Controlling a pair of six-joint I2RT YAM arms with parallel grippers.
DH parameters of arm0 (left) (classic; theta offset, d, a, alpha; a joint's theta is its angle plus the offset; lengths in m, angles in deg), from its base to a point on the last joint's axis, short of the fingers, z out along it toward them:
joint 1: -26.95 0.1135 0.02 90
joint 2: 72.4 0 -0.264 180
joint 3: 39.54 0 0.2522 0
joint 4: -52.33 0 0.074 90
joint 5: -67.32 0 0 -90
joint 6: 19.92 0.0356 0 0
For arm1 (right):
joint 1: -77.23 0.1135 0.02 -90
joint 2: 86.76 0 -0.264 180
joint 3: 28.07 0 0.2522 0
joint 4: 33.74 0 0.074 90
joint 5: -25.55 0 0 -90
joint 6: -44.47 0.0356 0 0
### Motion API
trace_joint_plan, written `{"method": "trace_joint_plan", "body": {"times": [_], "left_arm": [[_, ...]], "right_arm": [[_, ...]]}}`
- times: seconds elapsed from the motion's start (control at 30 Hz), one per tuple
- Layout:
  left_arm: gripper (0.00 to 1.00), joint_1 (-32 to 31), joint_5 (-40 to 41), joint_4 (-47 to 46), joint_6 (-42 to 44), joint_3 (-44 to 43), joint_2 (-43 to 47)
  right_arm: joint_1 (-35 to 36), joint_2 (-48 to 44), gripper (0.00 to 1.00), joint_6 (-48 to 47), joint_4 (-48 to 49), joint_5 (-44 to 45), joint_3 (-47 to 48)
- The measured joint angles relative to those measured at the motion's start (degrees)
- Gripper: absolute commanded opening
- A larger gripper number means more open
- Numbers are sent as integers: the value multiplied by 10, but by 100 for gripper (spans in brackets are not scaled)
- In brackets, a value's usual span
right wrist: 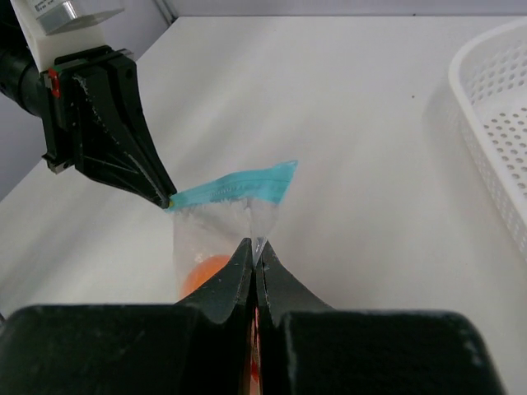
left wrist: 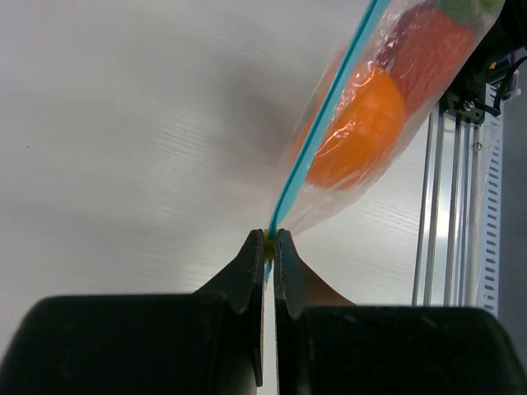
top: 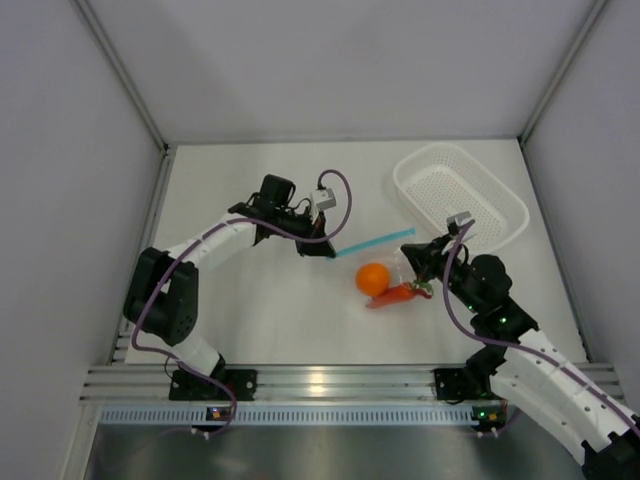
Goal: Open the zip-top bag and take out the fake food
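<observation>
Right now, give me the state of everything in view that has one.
Clear crinkly zip-top bag with blue strip: held between grippers, zip seemingly shut.
Left gripper: shut on blue strip's end.
Right gripper: shut on bag's clear plastic.
Round orange toy fruit: inside bag.
White perforated plastic basket: upright on table.

A white perforated basket (top: 455,190) is sitting at the far right of the white worktop (top: 270,320), lying askew to its edges. Pale grey panels (top: 330,60) are enclosing the worktop on three sides, and a ribbed aluminium rail (top: 320,385) is running along its near edge.
</observation>
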State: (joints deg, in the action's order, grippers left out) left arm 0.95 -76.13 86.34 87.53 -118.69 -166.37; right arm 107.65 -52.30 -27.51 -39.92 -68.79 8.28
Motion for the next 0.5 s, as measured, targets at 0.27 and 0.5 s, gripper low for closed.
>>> {"method": "trace_joint_plan", "body": {"times": [0.27, 0.5], "left_arm": [[0, 4, 19, 0, -13, 8, -3], [47, 11, -9, 10, -17, 9, -2]], "right_arm": [[-2, -13, 0, -9, -25, 13, 0], [-6, -6, 0, -18, 31, -63, -5]]}}
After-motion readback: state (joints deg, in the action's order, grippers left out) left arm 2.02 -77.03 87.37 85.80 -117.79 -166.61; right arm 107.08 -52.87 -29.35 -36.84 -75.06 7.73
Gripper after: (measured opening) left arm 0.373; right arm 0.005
